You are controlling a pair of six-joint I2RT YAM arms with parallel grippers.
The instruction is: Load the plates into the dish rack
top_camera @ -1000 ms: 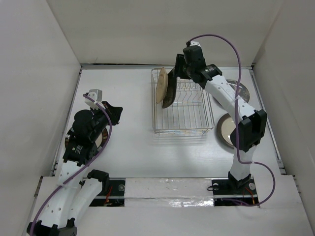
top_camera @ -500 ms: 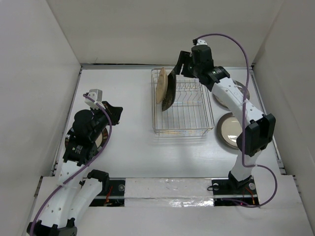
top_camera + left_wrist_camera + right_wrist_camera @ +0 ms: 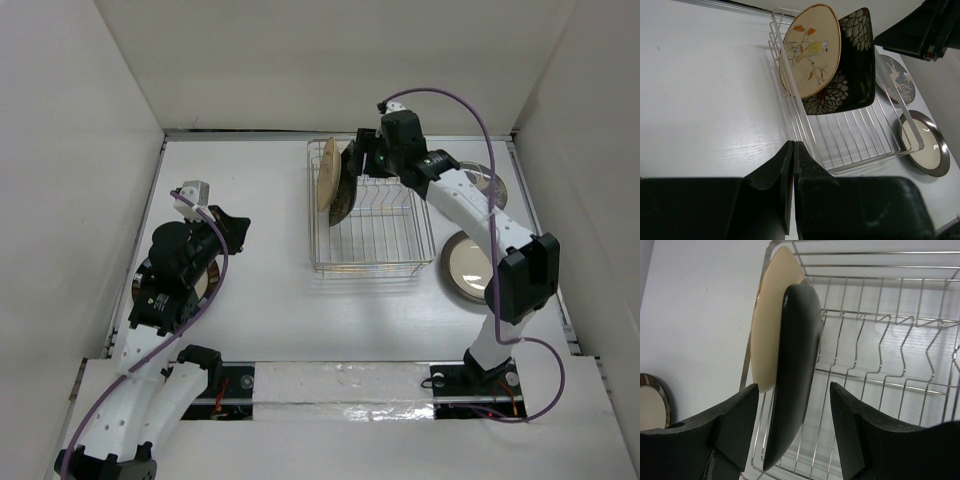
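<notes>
The silver wire dish rack (image 3: 372,222) stands at the table's back middle. A tan round plate (image 3: 325,176) with a bird painted on its face (image 3: 812,50) stands upright at the rack's left end. The black square flowered plate (image 3: 343,186) leans against it, as the left wrist view (image 3: 856,60) also shows. My right gripper (image 3: 360,153) is open, its jaws on either side of the black plate's top edge (image 3: 794,365) with gaps on both sides. The tan plate (image 3: 767,325) is just behind. My left gripper (image 3: 236,226) is shut and empty, well left of the rack (image 3: 840,135).
Two round plates lie right of the rack: a dark one with pale markings (image 3: 492,186) (image 3: 900,80) and a cream-centred one (image 3: 463,263) (image 3: 924,143). Another cream-centred plate (image 3: 197,285) (image 3: 652,405) lies under my left arm. White walls enclose the table.
My right gripper let go of the black plate, drew back to the right, then came back over its top edge with open jaws. The plate stays leaning in the rack. The left arm has not moved.
</notes>
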